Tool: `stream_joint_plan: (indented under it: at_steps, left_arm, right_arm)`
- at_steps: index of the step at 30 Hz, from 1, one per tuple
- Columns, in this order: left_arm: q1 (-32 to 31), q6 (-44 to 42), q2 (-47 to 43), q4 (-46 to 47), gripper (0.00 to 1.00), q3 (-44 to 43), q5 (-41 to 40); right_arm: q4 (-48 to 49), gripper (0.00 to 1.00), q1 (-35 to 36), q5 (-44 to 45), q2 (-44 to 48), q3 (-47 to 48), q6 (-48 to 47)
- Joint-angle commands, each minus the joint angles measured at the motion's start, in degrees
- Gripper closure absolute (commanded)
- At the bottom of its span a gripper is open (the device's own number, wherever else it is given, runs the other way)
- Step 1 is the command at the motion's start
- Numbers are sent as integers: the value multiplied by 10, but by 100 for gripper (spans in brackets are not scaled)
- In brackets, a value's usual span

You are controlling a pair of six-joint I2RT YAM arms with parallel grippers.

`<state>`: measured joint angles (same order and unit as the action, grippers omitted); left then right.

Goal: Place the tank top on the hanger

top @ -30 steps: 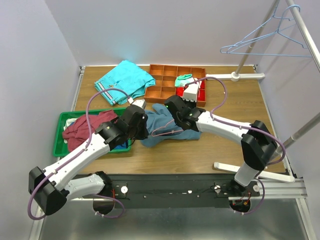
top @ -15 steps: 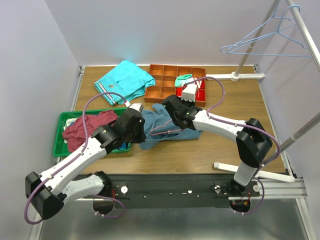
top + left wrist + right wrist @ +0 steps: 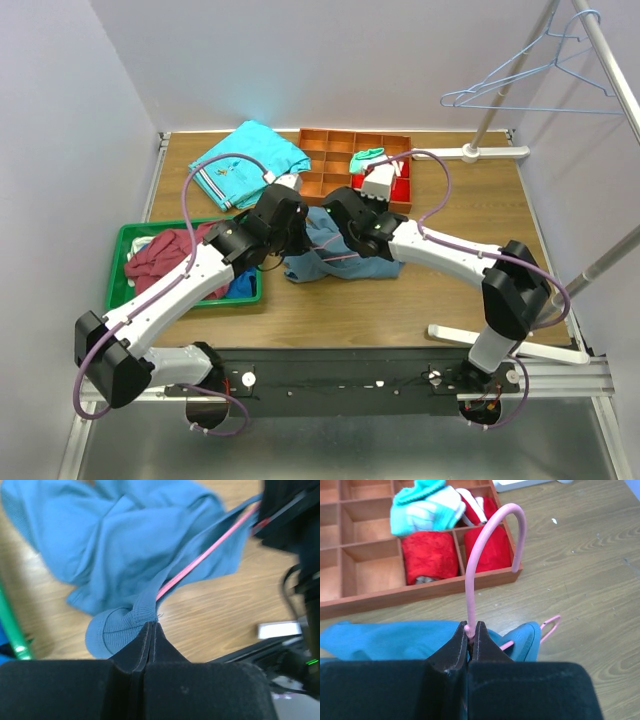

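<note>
The steel-blue tank top (image 3: 322, 256) lies bunched mid-table, between my two grippers. My left gripper (image 3: 292, 246) is shut on a ribbed strap edge of the tank top (image 3: 125, 540), pinched at the fingertips (image 3: 151, 625). The pink wire hanger (image 3: 200, 560) runs through the cloth, one bar showing under the strap. My right gripper (image 3: 340, 222) is shut on the hanger's neck (image 3: 471, 626). The hook (image 3: 492, 530) stands up ahead of it, and one hanger corner (image 3: 549, 625) pokes out past the tank top (image 3: 385, 640). In the top view the hanger is mostly hidden.
A green tray (image 3: 120, 290) at the left holds a maroon shirt (image 3: 170, 255). A turquoise shirt (image 3: 250, 160) lies at the back. An orange divided box (image 3: 330, 150) holds red rolled cloths (image 3: 427, 555). A light blue hanger (image 3: 530, 85) hangs on the rack at the right.
My left arm has swung away from the tray toward the far side, pulling the tank top's strap with it. The cloth has bunched closer to the right gripper, which has barely moved.
</note>
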<state>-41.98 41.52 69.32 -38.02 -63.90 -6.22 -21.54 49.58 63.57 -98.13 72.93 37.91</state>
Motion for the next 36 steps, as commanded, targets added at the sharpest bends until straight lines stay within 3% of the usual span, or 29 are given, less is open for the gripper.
stream_joint_plan:
  at_steps: [1, 13, 22, 26, 30, 36]
  left_arm:
    - [16, 20, 16, 44, 100, -51, 49]
    - [51, 30, 31, 69, 98, -79, 111]
    - [77, 0, -29, 68, 55, -44, 122]
    - [81, -46, -65, 52, 52, -39, 111]
    - [81, -148, -102, 42, 52, -5, 95]
    - [81, -206, -165, 100, 37, 74, 127]
  right_arm:
    - [0, 99, 17, 9, 11, 40, 9]
    - [-24, 99, 43, 46, -9, 110, -24]
    - [-39, 99, 46, 65, -18, 124, -34]
    - [-44, 99, 46, 66, -20, 124, -39]
    - [-40, 99, 46, 53, -14, 119, -46]
    - [-39, 99, 46, 20, -8, 116, -50]
